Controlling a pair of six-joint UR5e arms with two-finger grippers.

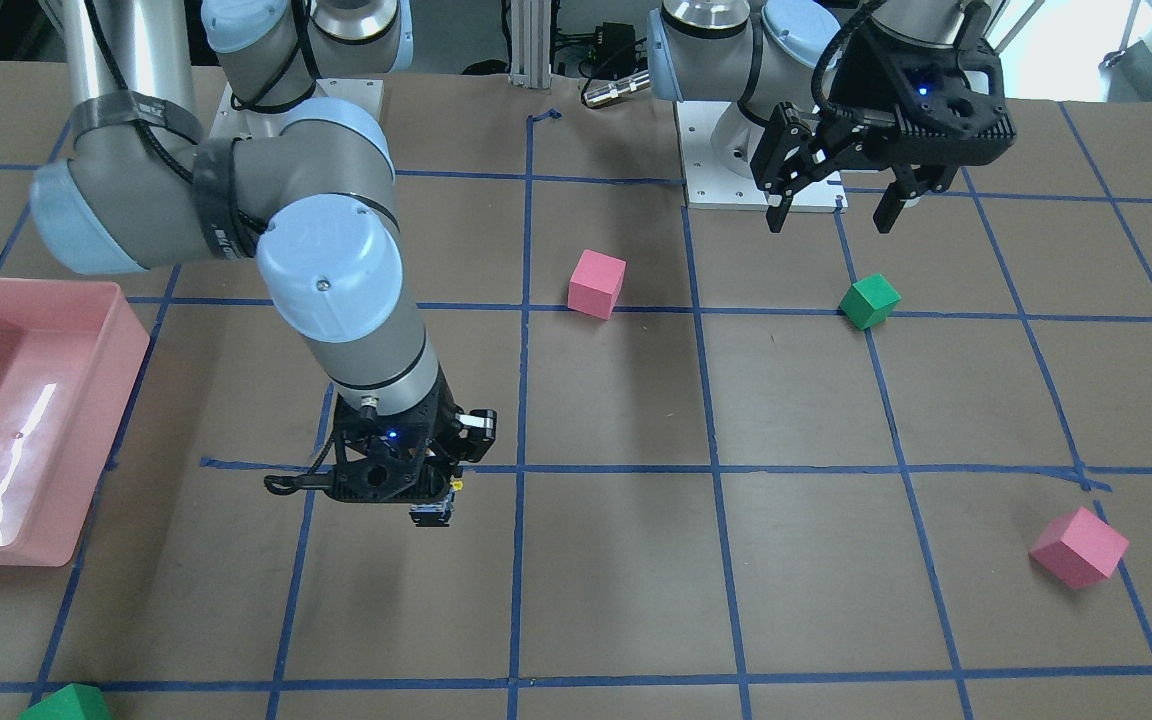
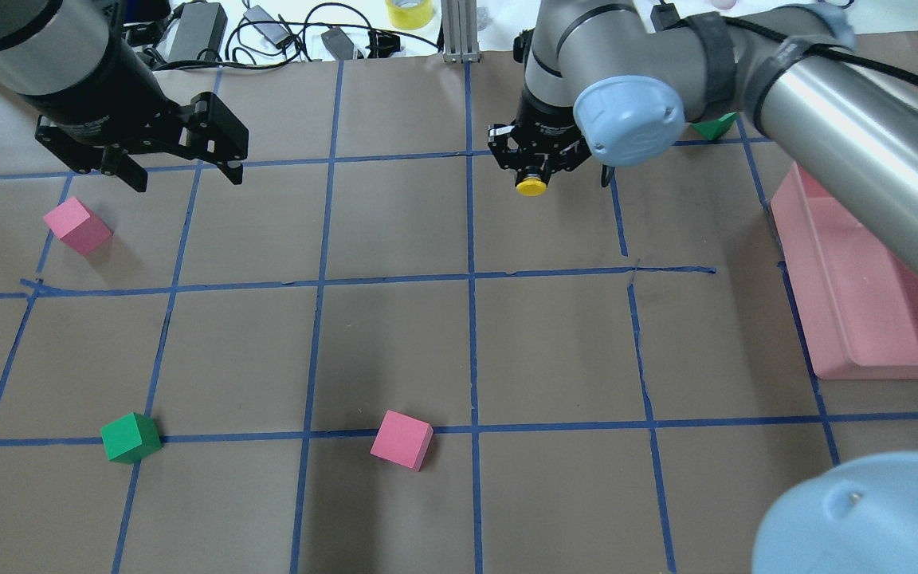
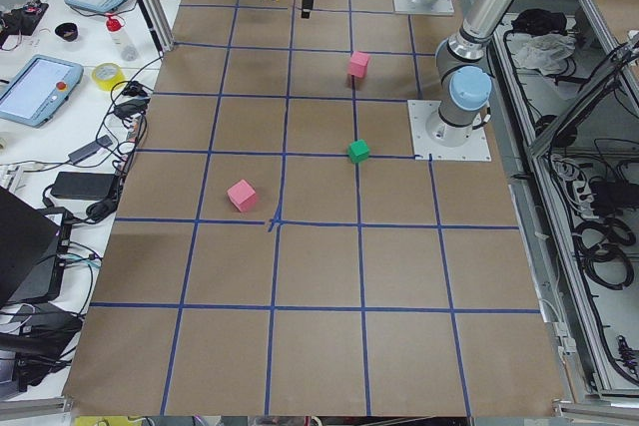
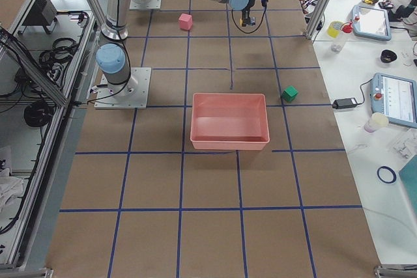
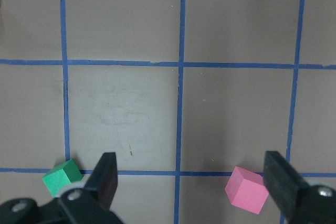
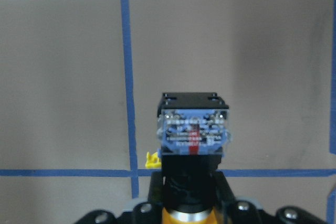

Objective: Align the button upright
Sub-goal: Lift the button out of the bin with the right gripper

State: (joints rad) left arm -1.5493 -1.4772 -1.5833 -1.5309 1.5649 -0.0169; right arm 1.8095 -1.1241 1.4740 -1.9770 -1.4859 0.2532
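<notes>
The button (image 2: 531,187) is held in my shut right gripper (image 2: 536,169) near the table's far middle. Its round yellow cap shows in the overhead view. In the right wrist view its black body and clear bluish base block (image 6: 194,129) point away from the camera toward the table, the cap close to the palm. In the front view the button (image 1: 433,514) hangs under the right gripper (image 1: 436,498), well above the brown surface. My left gripper (image 2: 180,171) is open and empty, raised over the far left; in the left wrist view its fingers (image 5: 107,174) stand wide apart.
A pink bin (image 2: 857,295) stands at the right. Pink cubes (image 2: 77,226) (image 2: 402,439) and a green cube (image 2: 131,437) lie on the left and middle. Another green cube (image 2: 715,126) sits behind the right arm. Cables and tape lie beyond the far edge.
</notes>
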